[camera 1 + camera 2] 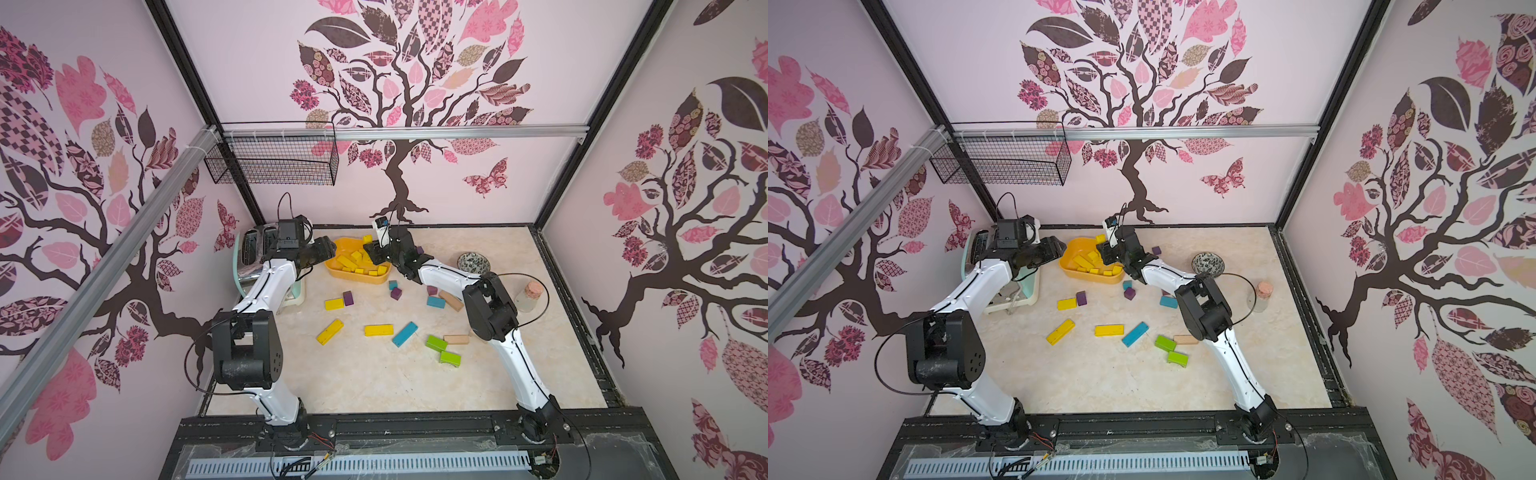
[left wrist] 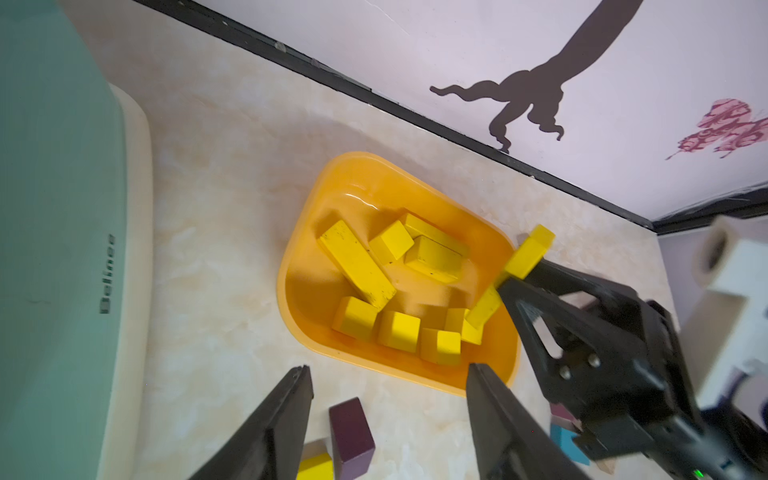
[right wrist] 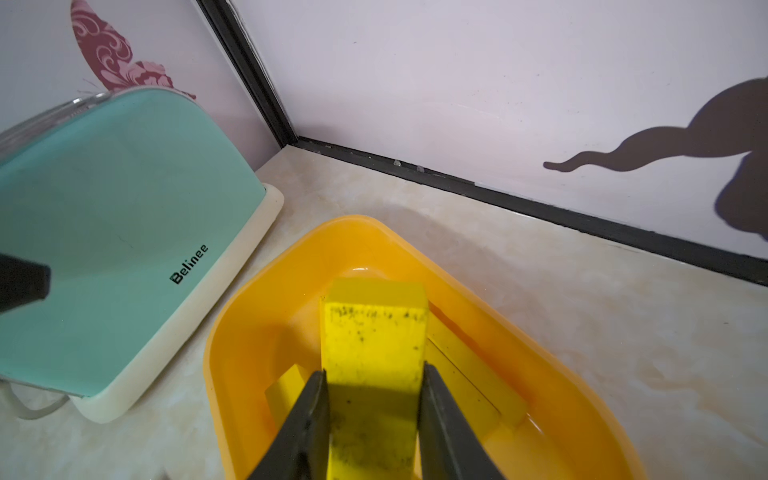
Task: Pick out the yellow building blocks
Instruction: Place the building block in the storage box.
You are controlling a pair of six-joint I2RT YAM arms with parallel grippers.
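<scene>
Worktop [image 1: 374,382]: pale marble pattern, walled on three sides. Orange-yellow tub [image 1: 357,277] at the worktop's 12 o'clock holds a heap of yellow building blocks [image 2: 357,262], both cubes and bars. Three more yellow blocks lie loose at the tub's 6 to 7 o'clock [image 1: 334,304] [image 1: 330,331] [image 1: 378,330], among purple [image 1: 348,298], teal [image 1: 405,333], green [image 1: 436,343] and tan blocks [image 1: 456,339]. Mint-green toaster [image 3: 124,208] stands just beside the tub at 9 o'clock, its side lettered "Belinee" [image 3: 189,264]. Patterned bowl [image 1: 473,263] at 3 o'clock and corked jar [image 1: 528,297] at 4 o'clock. Wire basket [image 1: 274,162] hangs on the back wall at 11 o'clock. The arms crowd the tub from both sides. Right fingers [image 3: 307,407] are clamped narrow on a long yellow bar [image 3: 374,332], tilted above the tub's 3 o'clock side. Left fingers [image 2: 291,399] are about half spread and empty, hovering at the 9 o'clock rim.
</scene>
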